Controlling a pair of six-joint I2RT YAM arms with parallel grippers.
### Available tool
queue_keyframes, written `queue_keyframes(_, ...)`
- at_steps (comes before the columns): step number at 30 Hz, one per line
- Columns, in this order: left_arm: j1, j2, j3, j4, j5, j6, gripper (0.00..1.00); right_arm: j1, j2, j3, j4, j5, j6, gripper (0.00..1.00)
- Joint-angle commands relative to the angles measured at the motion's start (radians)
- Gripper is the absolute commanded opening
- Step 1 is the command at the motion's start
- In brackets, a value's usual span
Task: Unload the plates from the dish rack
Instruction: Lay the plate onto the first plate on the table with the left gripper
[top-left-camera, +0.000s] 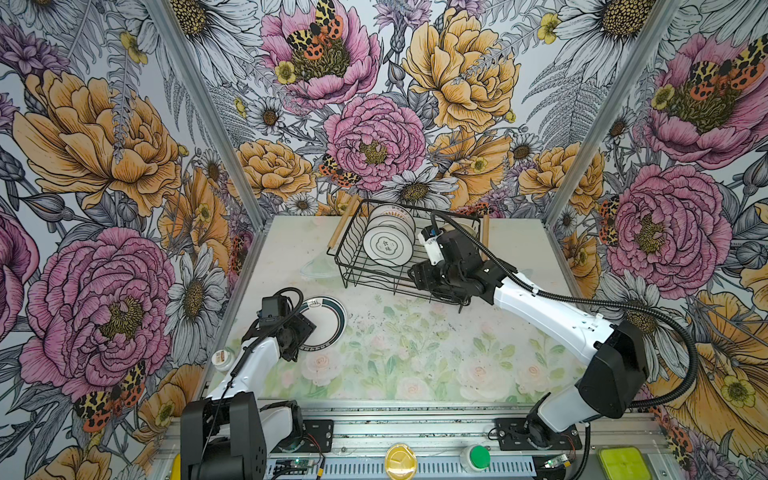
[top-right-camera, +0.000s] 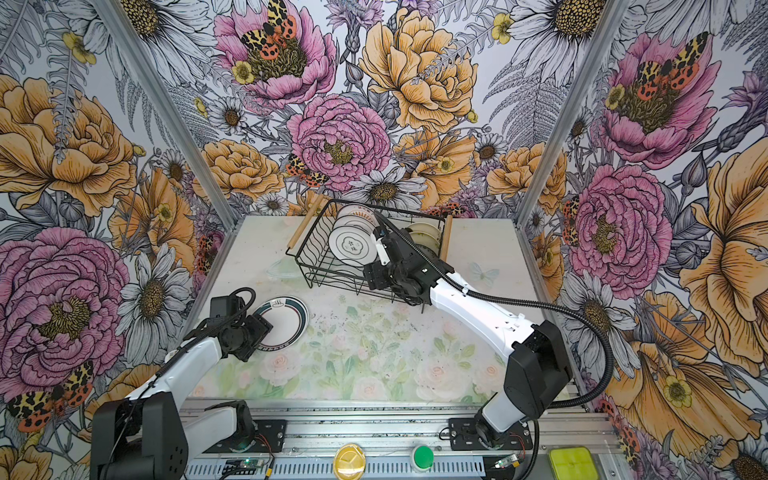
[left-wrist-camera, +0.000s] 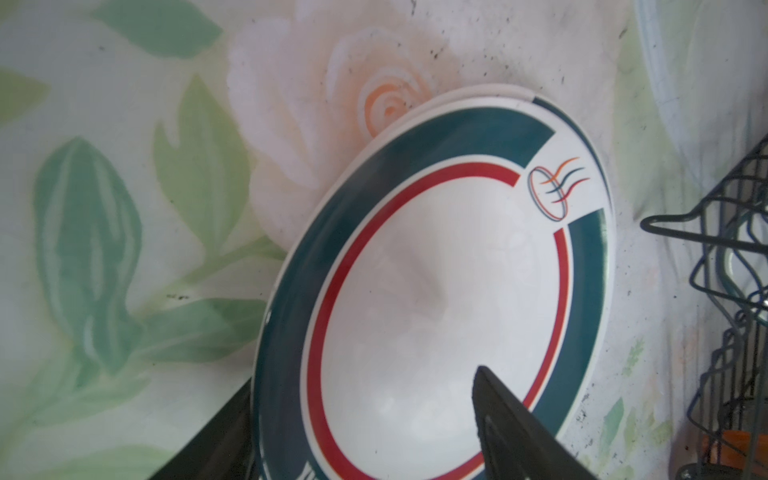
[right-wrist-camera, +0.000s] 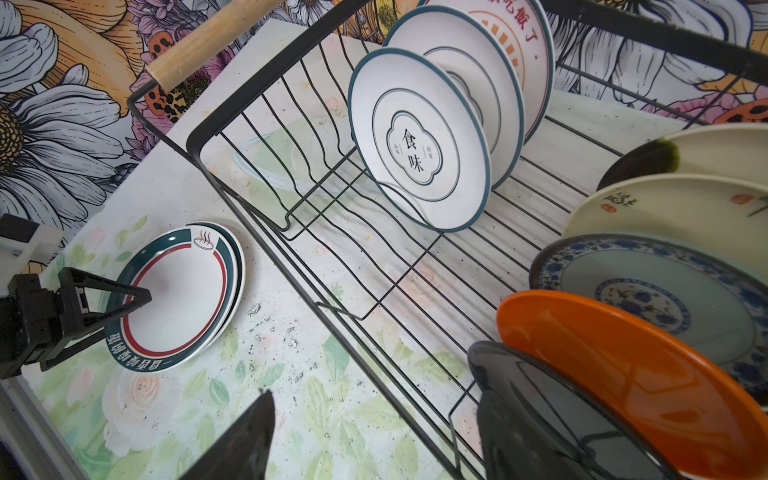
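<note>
- Plates (top-left-camera: 388, 245) are stood on edge in the dish rack (top-left-camera: 353, 249), which is set at the back of the floral table (top-left-camera: 415, 353) with a wooden handle (right-wrist-camera: 208, 41) at each end.
- Three white ones are lined up in the rack's left half; the front white plate (right-wrist-camera: 419, 141) is rimmed in teal and printed with characters.
- Five more are leaned in a row in the right half: a cream plate with a dark patch (right-wrist-camera: 706, 153), a cream plate with a small motif (right-wrist-camera: 673, 212), a blue-patterned plate (right-wrist-camera: 665, 291), an orange plate (right-wrist-camera: 623, 374) and a black plate (right-wrist-camera: 561, 415).
- A teal-and-red-rimmed plate (top-right-camera: 286, 320) is laid flat on the table, left of and in front of the rack and apart from it; the rim of a second plate (left-wrist-camera: 478, 89) is shown beneath it.
- The left gripper (left-wrist-camera: 365, 374) is spread wide across that stack's near edge, with one finger (left-wrist-camera: 519, 428) above the plate's well and the other outside the rim; contact cannot be told.
- The right gripper (top-left-camera: 417, 276) is held at the rack's near wall, beside the black plate, with its jaws parted wide; one finger (right-wrist-camera: 249, 436) is seen over the table outside the wire, while the other cannot be told apart from the black plate.
</note>
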Motion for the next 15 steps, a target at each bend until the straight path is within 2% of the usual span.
queue_keyframes(1,-0.008,-0.015,0.027,0.033,-0.032,-0.006,0.77,-0.009,0.010,0.031,0.005,-0.014,-0.019,0.78)
queue_keyframes(7,-0.011,-0.016,0.037,0.039,-0.051,-0.010,0.78,-0.019,0.026,0.046,0.003,-0.036,-0.040,0.80)
queue_keyframes(12,-0.012,0.007,0.045,0.057,-0.053,-0.008,0.78,-0.023,0.034,0.061,0.003,-0.048,-0.053,0.97)
queue_keyframes(15,-0.014,0.012,0.042,0.072,-0.051,-0.011,0.78,-0.025,0.045,0.075,0.003,-0.052,-0.060,0.99)
